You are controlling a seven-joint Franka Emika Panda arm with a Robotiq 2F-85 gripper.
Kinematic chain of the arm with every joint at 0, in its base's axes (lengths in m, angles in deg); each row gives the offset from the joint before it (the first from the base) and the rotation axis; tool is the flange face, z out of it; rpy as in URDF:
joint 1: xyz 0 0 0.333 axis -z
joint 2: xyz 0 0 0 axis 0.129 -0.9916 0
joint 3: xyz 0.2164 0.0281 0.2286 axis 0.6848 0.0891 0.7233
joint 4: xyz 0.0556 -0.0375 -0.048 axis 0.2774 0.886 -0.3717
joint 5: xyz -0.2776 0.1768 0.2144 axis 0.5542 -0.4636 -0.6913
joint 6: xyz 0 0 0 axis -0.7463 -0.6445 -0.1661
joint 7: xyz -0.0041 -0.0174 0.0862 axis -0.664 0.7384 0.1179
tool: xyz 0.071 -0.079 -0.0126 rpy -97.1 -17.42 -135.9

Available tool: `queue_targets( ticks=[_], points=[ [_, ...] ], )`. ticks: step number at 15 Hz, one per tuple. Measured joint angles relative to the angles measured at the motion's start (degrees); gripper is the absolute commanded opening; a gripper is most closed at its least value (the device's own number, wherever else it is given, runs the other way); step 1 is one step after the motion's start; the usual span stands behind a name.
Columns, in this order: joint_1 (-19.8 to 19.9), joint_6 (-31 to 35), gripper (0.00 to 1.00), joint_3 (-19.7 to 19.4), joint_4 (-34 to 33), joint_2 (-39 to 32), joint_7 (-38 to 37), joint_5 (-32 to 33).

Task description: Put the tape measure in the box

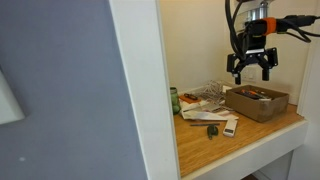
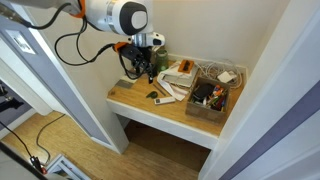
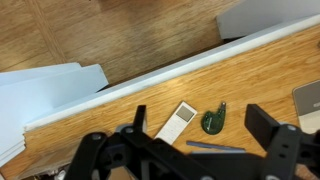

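The tape measure (image 3: pixel 212 121) is a small dark green lump lying on the wooden tabletop, next to a flat white remote (image 3: pixel 178 120) (image 2: pixel 158 100). It also shows in both exterior views (image 1: pixel 212 130). My gripper (image 3: pixel 202 130) is open and empty, well above the table, with the tape measure showing between its two fingers in the wrist view. The gripper shows in both exterior views (image 1: pixel 252 74) (image 2: pixel 140 76). The open brown box (image 1: pixel 262 106) (image 2: pixel 207 110) stands at the far end of the table and holds several small items.
A green can (image 1: pixel 174 100) stands near the wall by a pile of papers and cables (image 1: pixel 205 100). A thin dark pen-like bar (image 3: pixel 215 146) lies near the tape measure. The table's front edge (image 3: pixel 150 80) drops to a wooden floor. Walls close in the alcove.
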Motion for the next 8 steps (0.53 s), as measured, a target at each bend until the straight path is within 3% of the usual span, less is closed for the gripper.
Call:
queue_targets(
  ticks=[8],
  points=[
    [-0.25,2.14,1.00,0.18,-0.51,-1.86,-0.19,-0.06]
  ],
)
